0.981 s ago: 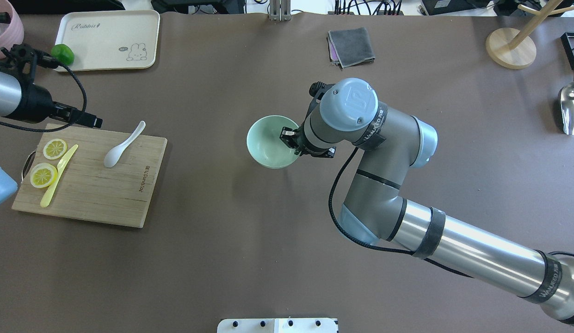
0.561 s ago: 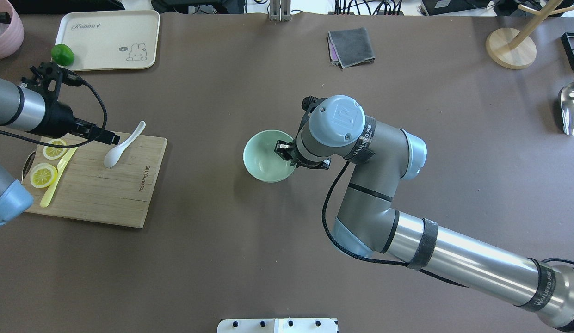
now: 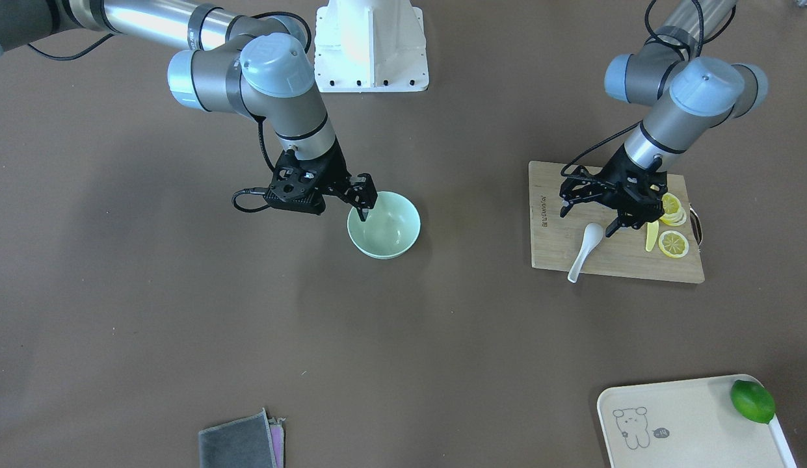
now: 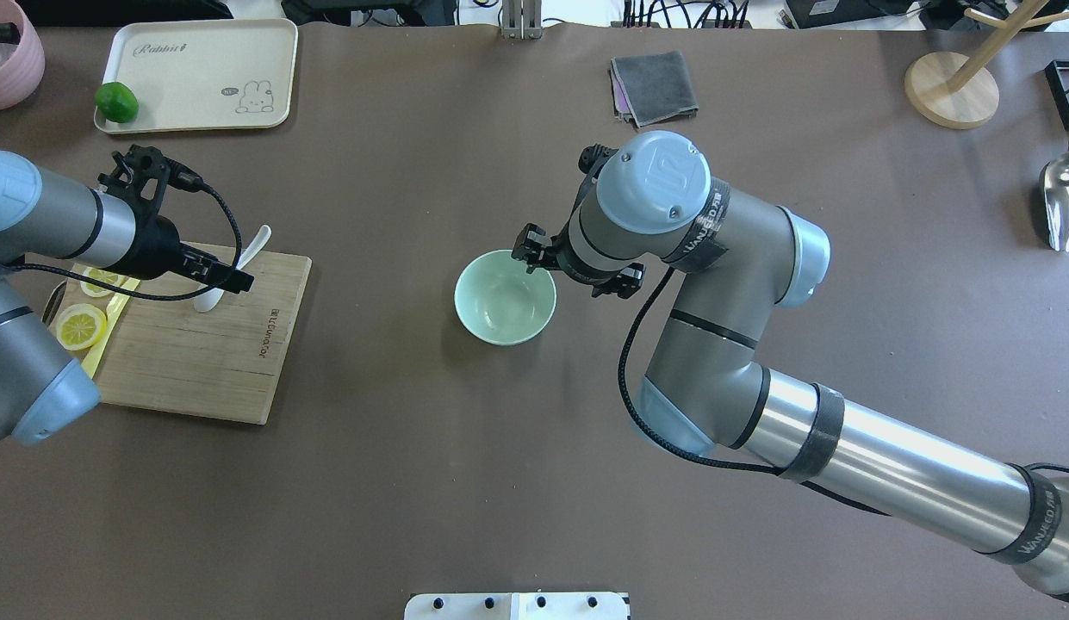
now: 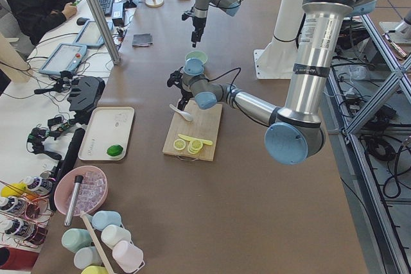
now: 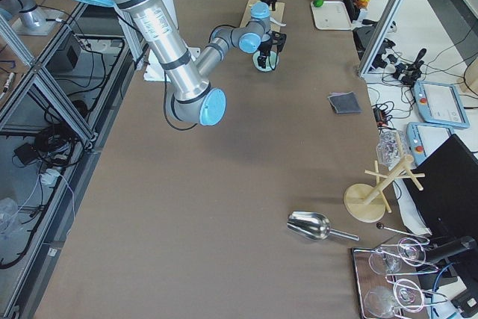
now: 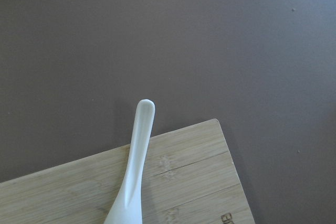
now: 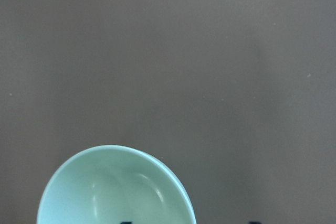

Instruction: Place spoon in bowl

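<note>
The white spoon (image 3: 582, 250) lies on the wooden cutting board (image 3: 553, 227), its handle past the board's edge; it also shows in the overhead view (image 4: 257, 241) and the left wrist view (image 7: 137, 156). My left gripper (image 3: 590, 218) is open and hovers over the spoon's scoop, fingers on either side; in the overhead view (image 4: 233, 280) it hides the scoop. The mint-green bowl (image 4: 500, 301) stands empty mid-table and shows in the front view (image 3: 390, 234) and the right wrist view (image 8: 115, 187). My right gripper (image 4: 534, 257) is open, just above the bowl's far right rim.
Lemon slices (image 4: 79, 325) and a yellow knife (image 3: 651, 235) lie on the board's left part. A cream tray (image 4: 198, 77) with a lime (image 4: 116, 102) is at the back left. A grey cloth (image 4: 653, 86), a wooden stand (image 4: 952, 90) and a metal scoop (image 4: 1064, 202) lie further right.
My left arm has swung right and now covers the spoon's scoop. The bowl has shifted a little nearer; my right gripper has let go of its rim and risen a little.
</note>
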Controlling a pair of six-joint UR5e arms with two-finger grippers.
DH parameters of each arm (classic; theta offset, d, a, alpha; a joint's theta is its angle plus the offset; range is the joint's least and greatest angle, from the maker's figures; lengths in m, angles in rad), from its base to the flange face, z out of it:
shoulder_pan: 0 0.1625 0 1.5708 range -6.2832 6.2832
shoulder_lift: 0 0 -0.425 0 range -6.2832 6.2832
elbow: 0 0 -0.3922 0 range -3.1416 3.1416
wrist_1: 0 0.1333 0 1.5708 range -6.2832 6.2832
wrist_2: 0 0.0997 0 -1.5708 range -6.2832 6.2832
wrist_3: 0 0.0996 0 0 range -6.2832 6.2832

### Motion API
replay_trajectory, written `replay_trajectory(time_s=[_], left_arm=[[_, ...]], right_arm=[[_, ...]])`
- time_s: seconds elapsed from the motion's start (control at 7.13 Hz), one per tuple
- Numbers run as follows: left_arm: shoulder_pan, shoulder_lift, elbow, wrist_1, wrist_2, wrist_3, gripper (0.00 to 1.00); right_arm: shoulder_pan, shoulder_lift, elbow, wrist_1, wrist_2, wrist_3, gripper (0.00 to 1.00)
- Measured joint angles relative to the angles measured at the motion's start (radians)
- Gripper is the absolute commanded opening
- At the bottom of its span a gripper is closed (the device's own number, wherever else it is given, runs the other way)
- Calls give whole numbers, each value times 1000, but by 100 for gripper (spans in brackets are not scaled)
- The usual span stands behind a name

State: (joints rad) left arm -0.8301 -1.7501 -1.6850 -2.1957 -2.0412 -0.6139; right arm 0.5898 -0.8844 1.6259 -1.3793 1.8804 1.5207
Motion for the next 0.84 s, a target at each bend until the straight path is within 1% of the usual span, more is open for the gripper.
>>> replay_trajectory(time_s=[0.14, 0.42, 0.7, 0.84], left_arm=[[1, -1, 15, 0, 28, 42, 95], [3, -1, 35, -1, 56, 71, 95], [7, -4, 64, -7, 60, 75, 95], [12, -4, 72, -8, 61, 75, 91]], right_arm=[[28, -33, 41, -10, 17, -36, 100], [127, -164, 153, -15, 97, -205, 100], [247, -246, 188, -20, 188, -340, 100], [304, -276, 197, -28, 233, -428, 100]])
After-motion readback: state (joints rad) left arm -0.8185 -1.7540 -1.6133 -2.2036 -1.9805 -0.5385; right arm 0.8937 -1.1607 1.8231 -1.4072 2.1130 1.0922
